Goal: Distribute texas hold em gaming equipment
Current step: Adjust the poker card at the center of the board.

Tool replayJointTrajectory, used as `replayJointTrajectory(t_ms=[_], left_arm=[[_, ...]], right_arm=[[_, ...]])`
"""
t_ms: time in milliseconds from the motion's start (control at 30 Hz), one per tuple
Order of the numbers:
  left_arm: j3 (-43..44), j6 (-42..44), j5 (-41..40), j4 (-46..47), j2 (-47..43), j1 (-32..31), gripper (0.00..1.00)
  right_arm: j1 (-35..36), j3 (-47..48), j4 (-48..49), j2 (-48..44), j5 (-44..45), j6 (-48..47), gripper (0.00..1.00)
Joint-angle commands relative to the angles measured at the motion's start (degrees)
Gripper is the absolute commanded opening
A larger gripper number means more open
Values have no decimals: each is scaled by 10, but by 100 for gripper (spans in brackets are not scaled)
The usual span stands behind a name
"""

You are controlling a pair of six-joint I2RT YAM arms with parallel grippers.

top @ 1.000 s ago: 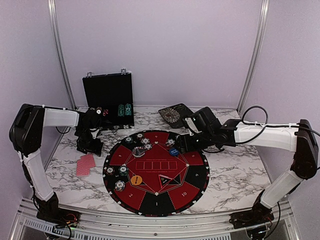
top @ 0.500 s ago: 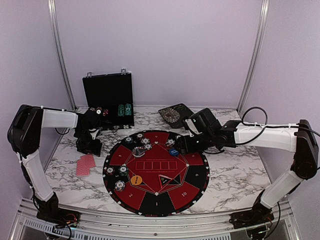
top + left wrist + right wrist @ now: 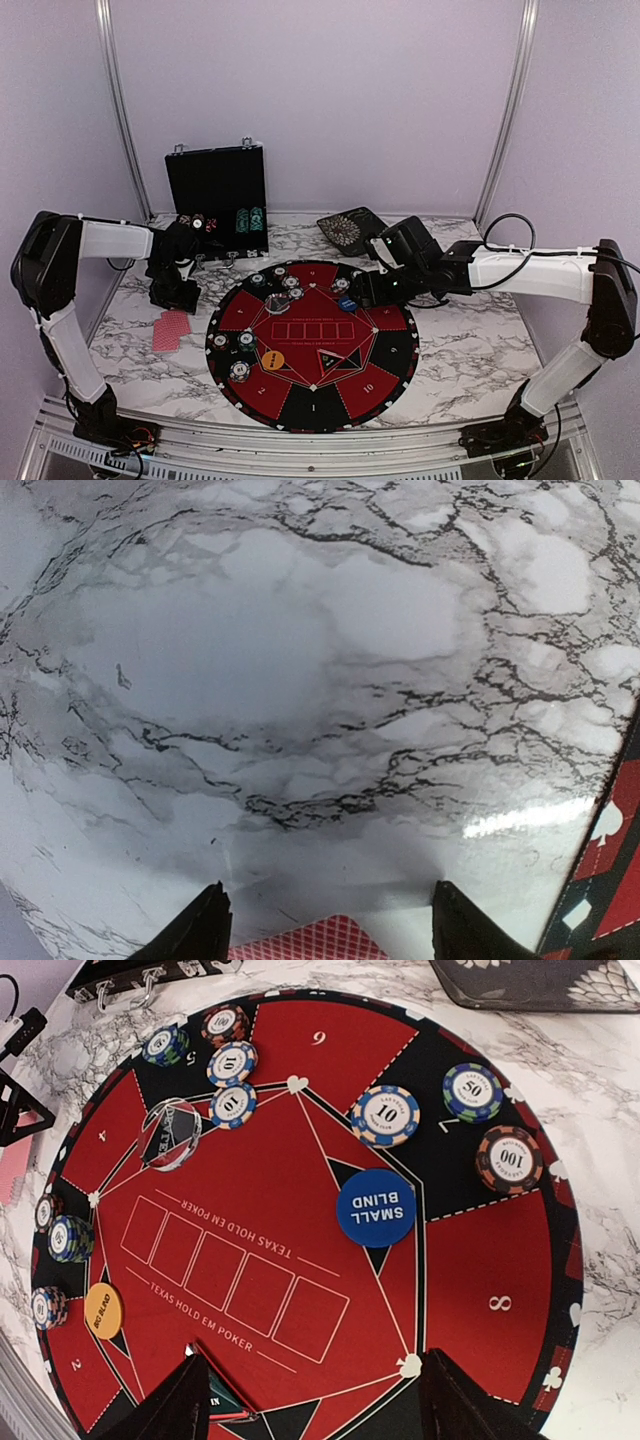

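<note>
The right gripper (image 3: 362, 290) has stayed still over the far right part of the mat (image 3: 312, 400) since a second ago, and I see little changed on that side. Its jaws stand wide apart with nothing between them, hanging above the mat. From its wrist camera the blue disc (image 3: 376, 1207) lies right of the mat's centre, with striped poker chips (image 3: 385, 1115) around it on the far right segments. More chips sit at the mat's far left beside the clear disc (image 3: 170, 1133), and a few at its near left close to the orange disc (image 3: 102, 1310); none of them has shifted.

The left gripper (image 3: 176, 290) has drawn slightly further away from the mat's left edge, over the bare marble table (image 3: 300, 660). Its jaws are apart and hold nothing. The red-backed cards (image 3: 170, 328) lie flat on the table left of the mat, where they were — one edge shows between the left fingers (image 3: 205, 930) at the bottom of that wrist view. The black case (image 3: 216, 190) stands open beyond the mat's far left.
</note>
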Motion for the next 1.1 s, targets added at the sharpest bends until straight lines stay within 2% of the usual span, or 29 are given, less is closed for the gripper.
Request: replayJointTrajectory(t_ms=[0, 1067], left_arm=[[-22, 2, -22, -28, -11, 4, 69], [-50, 0, -34, -30, -64, 3, 70]], right_arm=[[-3, -1, 1, -17, -7, 7, 69], [-1, -6, -12, -24, -45, 19, 68]])
